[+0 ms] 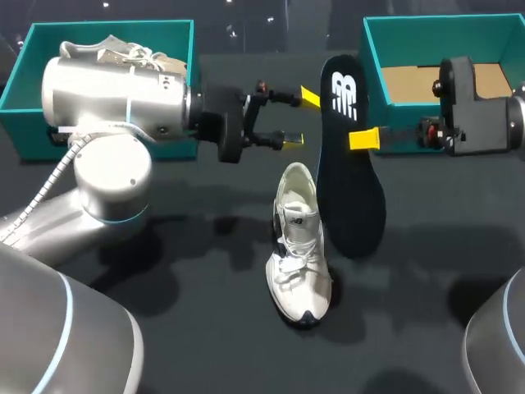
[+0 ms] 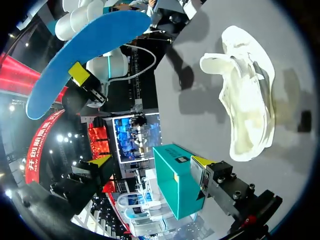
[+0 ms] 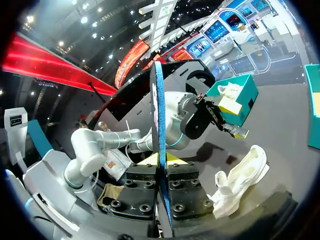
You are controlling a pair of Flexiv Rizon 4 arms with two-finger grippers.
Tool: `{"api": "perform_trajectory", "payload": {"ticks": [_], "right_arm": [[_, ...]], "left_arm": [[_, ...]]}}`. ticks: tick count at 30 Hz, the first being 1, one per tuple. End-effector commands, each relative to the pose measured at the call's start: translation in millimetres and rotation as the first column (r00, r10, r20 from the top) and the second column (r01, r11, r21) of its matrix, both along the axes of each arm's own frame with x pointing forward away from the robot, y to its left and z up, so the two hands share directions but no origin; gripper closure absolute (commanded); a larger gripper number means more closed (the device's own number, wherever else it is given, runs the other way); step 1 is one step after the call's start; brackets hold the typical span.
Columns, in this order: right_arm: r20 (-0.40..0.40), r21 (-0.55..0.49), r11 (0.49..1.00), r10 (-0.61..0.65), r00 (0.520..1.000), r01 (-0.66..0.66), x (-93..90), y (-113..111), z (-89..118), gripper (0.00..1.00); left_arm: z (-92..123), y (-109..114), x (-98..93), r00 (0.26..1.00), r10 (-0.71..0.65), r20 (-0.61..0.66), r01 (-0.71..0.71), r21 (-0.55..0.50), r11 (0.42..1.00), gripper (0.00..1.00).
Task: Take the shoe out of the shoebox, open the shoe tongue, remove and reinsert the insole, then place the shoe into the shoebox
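Dark bench (image 1: 189,328) carries two teal boxes at its far side. The left shoebox (image 1: 25,90) sits behind the left arm and contains a second shoe (image 1: 123,51), pale with laces.

The left pincer (image 1: 302,119) is released: its two yellow-tipped fingers stand apart and hold nothing. The shoe (image 1: 299,246) stands on the bench upright on its sole, below this pincer and a little toward the robot. It is a white lace-up trainer with dark trim at the sole, and its tongue is lifted up from the opening. Its heel is the end nearer to the pincer, not touching it.

The insole (image 1: 349,164) is long, dark on the top face with a white mark, and blue on the under face. The right pincer (image 1: 361,138) is clenched on its edge. The insole hangs above the bench, just beside the shoe and apart from the left pincer. The right shoebox (image 1: 373,57), behind the right pincer, shows a brown bottom.
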State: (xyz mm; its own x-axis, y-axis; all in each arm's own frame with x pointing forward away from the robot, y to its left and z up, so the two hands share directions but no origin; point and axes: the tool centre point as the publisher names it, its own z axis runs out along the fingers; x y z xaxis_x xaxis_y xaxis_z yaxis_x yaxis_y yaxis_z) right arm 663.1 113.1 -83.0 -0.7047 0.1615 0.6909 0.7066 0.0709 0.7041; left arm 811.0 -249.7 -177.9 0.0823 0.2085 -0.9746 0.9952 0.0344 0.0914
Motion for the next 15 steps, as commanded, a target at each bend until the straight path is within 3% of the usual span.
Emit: {"api": "perform_trajectory", "payload": {"ticks": [1, 2, 14, 15], "right_arm": [[-0.062, 0.057, 0.997, 0.058, 0.996, -0.055, 49.7, -1, -11, 1.0], [-0.106, 0.065, 0.998, 0.028, 0.994, -0.021, 56.2, -6, -14, 1.0], [-0.106, 0.065, 0.998, 0.028, 0.994, -0.021, 56.2, -6, -14, 1.0], [-0.15, 0.056, 0.998, 0.024, 0.988, -0.016, 61.3, -5, -18, 1.0]], "left_arm": [[2, 8, -5.1, 1.0, -0.008, -0.019, 0.007, -0.055, 0.998, 0.0], [4, 10, -3.8, 0.999, 0.002, -0.033, -0.004, -0.069, 0.998, 0.0], [5, 12, -2.8, 0.999, 0.006, -0.048, -0.01, -0.082, 0.997, 0.0], [3, 11, -4.3, 0.999, 0.008, -0.049, -0.011, -0.071, 0.997, 0.0]]}}
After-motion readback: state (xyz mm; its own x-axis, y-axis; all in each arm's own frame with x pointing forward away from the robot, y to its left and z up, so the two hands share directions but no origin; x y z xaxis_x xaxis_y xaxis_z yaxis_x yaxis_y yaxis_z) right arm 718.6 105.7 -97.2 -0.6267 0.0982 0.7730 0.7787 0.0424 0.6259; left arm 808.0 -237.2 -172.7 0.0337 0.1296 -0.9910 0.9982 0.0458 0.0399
